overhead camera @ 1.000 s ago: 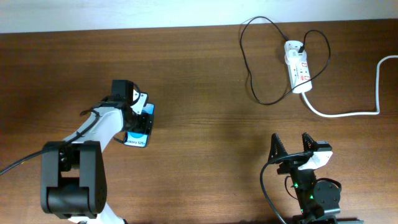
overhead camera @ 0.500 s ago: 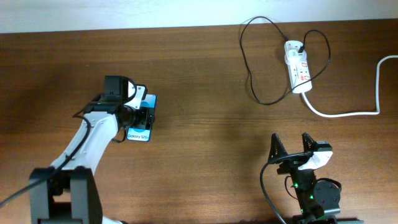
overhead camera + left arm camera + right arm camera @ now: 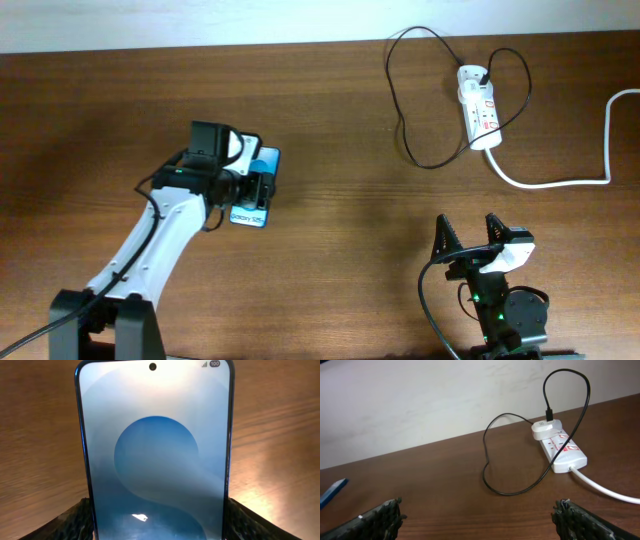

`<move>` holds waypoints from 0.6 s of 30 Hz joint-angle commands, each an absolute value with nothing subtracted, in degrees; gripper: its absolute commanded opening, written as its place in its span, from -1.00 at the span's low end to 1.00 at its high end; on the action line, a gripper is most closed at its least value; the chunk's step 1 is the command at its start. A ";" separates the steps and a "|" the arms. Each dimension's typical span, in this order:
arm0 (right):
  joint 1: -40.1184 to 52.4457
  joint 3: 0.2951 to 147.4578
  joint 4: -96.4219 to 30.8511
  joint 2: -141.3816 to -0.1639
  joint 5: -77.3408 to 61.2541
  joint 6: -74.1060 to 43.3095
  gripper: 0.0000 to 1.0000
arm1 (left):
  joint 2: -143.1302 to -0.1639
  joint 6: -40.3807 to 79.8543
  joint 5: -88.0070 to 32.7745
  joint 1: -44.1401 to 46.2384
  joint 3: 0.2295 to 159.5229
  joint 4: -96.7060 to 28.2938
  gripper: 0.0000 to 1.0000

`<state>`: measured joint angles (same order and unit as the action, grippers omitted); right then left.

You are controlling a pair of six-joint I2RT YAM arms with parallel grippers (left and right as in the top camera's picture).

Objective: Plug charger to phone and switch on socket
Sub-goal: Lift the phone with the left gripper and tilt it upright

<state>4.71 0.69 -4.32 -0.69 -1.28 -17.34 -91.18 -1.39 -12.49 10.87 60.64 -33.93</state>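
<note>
Brown wood-grain desk (image 3: 330, 130), matte, with a pale wall strip (image 3: 200, 20) along the far edge.

Left side: the left arm reaches up from the lower left corner. Left tool (image 3: 250, 188) is clamped across the phone (image 3: 250, 214), with textured black fingers (image 3: 70, 521) against its two long edges. The phone is a slim, glossy slab with a blue screen showing a round pattern. Dark blue lettering is at its near end, partly covered by the tool from overhead. In the left wrist view its lower end is cut off. It sits well in from the desk's left and far edges.

Middle: bare wood, wide open room between the phone and the cable.

Right of centre: the charger (image 3: 400, 120), a thin black cable, lies in loose loops. One end rises into a white adapter on the socket (image 3: 478, 108). Its free tip is hard to pick out.

The socket is a small white strip with red marks, near the far edge. The switch position is too small to read.

Below it, near the front edge: right tool (image 3: 478, 235), fingers spread wide, nothing between them, well apart from the socket.

Far right: thick white cord (image 3: 560, 182) curves off the socket and runs out of frame.
</note>
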 commanded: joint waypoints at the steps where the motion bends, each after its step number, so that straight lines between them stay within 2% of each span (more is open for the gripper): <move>1: 4.86 0.32 -4.54 -0.36 -0.80 -16.80 0.97 | -89.32 3.51 -14.24 14.13 61.58 -33.95 0.18; 9: 4.86 0.32 -4.54 -0.36 -0.80 -16.78 0.97 | -89.32 12.40 -17.08 20.82 62.30 -33.98 0.16; 18: 4.86 0.32 -4.54 -0.36 -0.80 -16.78 0.97 | -89.32 21.65 -25.04 21.76 62.74 -33.95 0.14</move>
<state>4.71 0.69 -4.32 -0.69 -1.28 -17.30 -91.18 16.93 -19.92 21.65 60.77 -34.11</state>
